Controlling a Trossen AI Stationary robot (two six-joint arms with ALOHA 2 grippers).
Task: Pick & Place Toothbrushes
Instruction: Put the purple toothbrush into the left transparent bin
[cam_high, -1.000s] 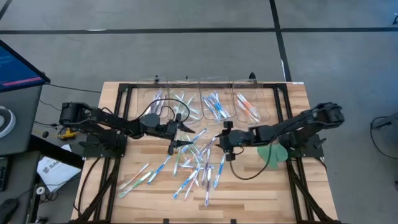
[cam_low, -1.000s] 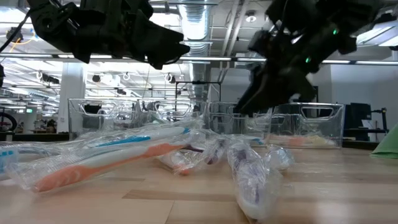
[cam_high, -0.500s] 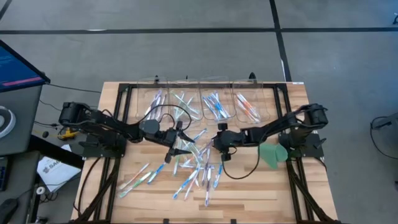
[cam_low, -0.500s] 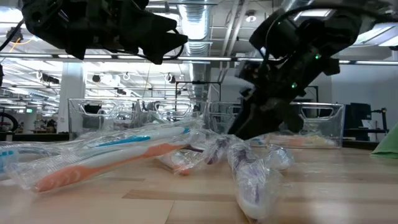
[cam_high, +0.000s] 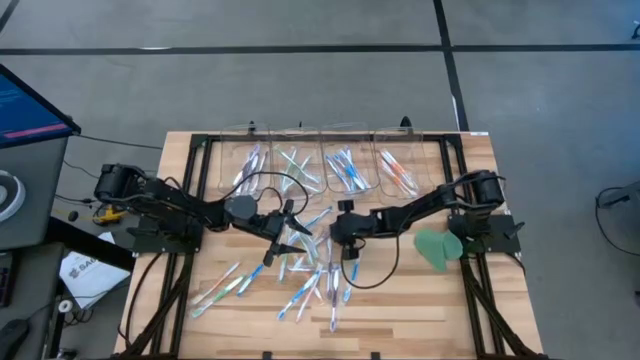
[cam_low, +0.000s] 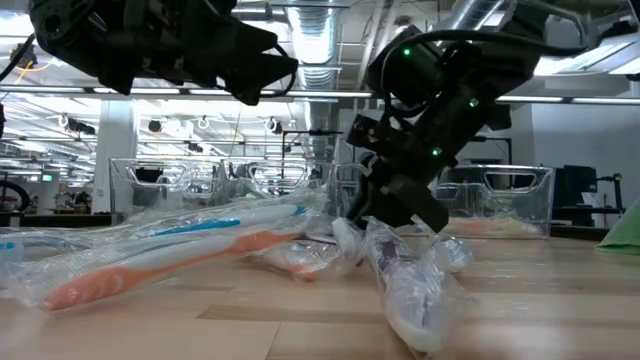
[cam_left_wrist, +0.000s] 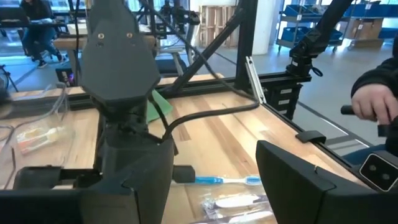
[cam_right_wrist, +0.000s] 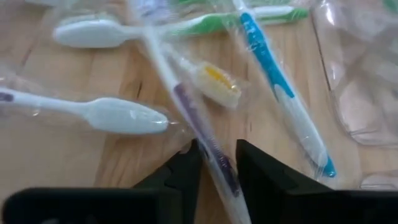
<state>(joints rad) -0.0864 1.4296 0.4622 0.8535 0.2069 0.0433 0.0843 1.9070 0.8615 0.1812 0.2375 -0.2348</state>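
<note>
Right gripper (cam_high: 322, 237) down at centre frame in the high view, low over the scattered toothbrushes (cam_high: 300, 275) on the wooden table (cam_high: 420, 300). Fingers (cam_right_wrist: 264, 171) drawn narrow, straddling a purple-handled toothbrush (cam_right_wrist: 202, 134) in clear wrap, the handle running straight through the slot between them. Contact on both sides not plainly visible; no lift visible either. Around that brush in the right wrist view: a blue toothbrush (cam_right_wrist: 280, 93) toward the right, a green one (cam_right_wrist: 249, 18) along the top, a white-headed one (cam_right_wrist: 115, 115) at left, a yellow-bristled head (cam_right_wrist: 217, 81) just beside the purple handle.

Low view: right gripper (cam_low: 385, 215) pressed into the crinkled wrappers at centre, an orange toothbrush (cam_low: 170, 262) lying in the left foreground, a wrapped purple one (cam_low: 410, 290) pointing toward the lens.

Left gripper (cam_high: 292, 228) just left of centre in the high view, above the pile, jaws wide and holding nothing. Through its own camera, broad gap between the dark fingers (cam_left_wrist: 298, 180), a blue toothbrush (cam_left_wrist: 227, 180) flat on the boards beyond. A person's hand (cam_left_wrist: 373, 102) at the right edge of that frame.

Clear bins (cam_high: 320, 168) across the upper part of the table, sorted brushes lying inside. Green disc (cam_high: 437, 246) right of centre, beside the right arm.
</note>
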